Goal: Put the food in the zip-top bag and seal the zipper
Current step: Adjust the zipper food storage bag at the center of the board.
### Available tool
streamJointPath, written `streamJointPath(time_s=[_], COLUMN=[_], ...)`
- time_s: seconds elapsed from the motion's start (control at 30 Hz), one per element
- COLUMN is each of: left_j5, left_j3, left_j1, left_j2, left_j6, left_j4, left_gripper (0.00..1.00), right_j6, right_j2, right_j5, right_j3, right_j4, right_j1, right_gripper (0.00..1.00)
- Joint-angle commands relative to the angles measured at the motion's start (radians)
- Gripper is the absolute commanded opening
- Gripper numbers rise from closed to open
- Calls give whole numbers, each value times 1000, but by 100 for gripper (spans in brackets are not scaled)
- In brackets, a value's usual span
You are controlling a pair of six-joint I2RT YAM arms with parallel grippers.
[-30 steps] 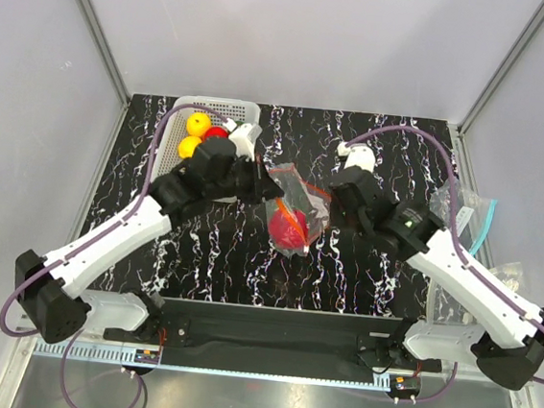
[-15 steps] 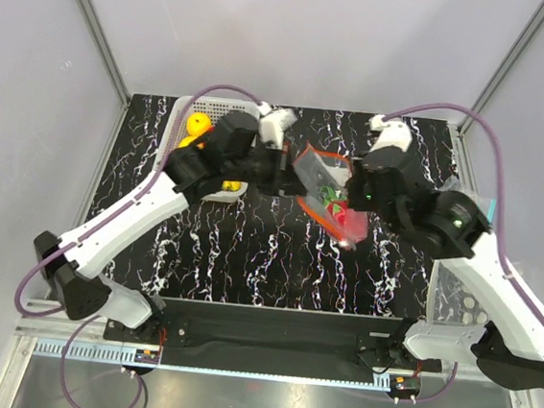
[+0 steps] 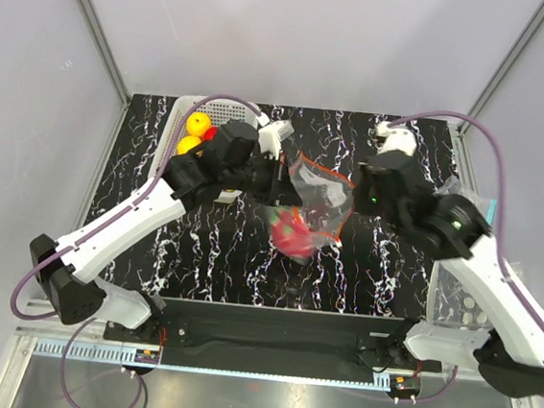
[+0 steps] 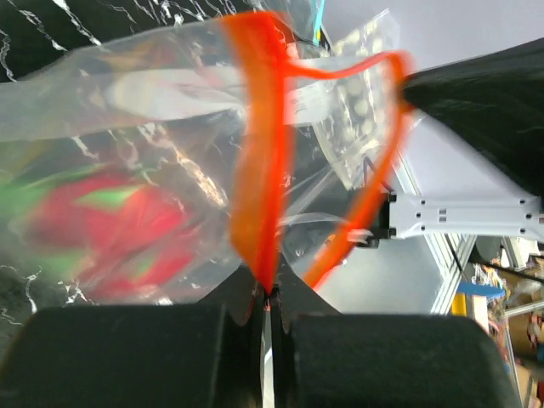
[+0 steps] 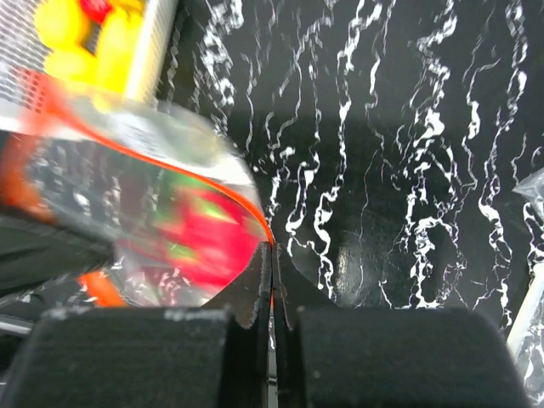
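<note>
Swung back nearer us, our limp clear plastic bag (image 3: 312, 191) sags under its pink-red dragon fruit (image 3: 290, 235), left gripper (image 4: 270, 293) and right gripper (image 5: 272, 255) clamping the stiffer red-orange zipper strip (image 4: 259, 153).

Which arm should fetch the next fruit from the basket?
Left. The left tool pinches the bag close to the basket of yellow fruit, though it must let go first. The right tool holds the far edge, across the bag.

Both arms held raised and bent inward over the desk's middle, wrists turned toward each other, left gripper (image 3: 282, 182) closed tight on the zipper (image 4: 257, 178), right gripper (image 3: 352, 194) pinched on the zipper's opposite end, fingers pressed together.
</note>
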Motion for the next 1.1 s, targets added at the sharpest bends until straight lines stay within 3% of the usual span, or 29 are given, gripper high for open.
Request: streamJointPath(time_s=[0.0, 0.27, 0.6, 0.7, 0.73, 0.77, 0.83, 0.93, 1.07], left_j5=[4, 41, 19, 5, 8, 15, 13, -13, -41], left_j3=[27, -21, -58, -61, -56, -56, -59, -84, -153], left_j1=[5, 53, 7, 5, 5, 5, 5, 5, 13], left_j2=[-11, 13, 115, 115, 119, 121, 113, 80, 17], left_j6=[3, 49, 62, 73, 77, 80, 83, 91, 79], left_j4=[52, 45, 83, 71, 66, 64, 60, 54, 84], left_gripper=[0, 0, 0, 0, 0, 0, 0, 0, 0], right_j6=[5, -5, -2, -21, -24, -28, -59, -136, -214], right_j2=[-43, 24, 1, 16, 20, 18, 15, 24, 85], right_j5=[50, 11, -8, -65, -77, -82, -110, -180, -212], right_j3=[37, -28, -170, -164, -161, -162, -171, -182, -178], right_j4=[-10, 33, 95, 101, 104, 118, 147, 220, 296], right_j1=[-10, -8, -10, -8, -8, -8, -10, -10, -16], right_gripper=[0, 0, 1, 12, 34, 47, 64, 67, 63])
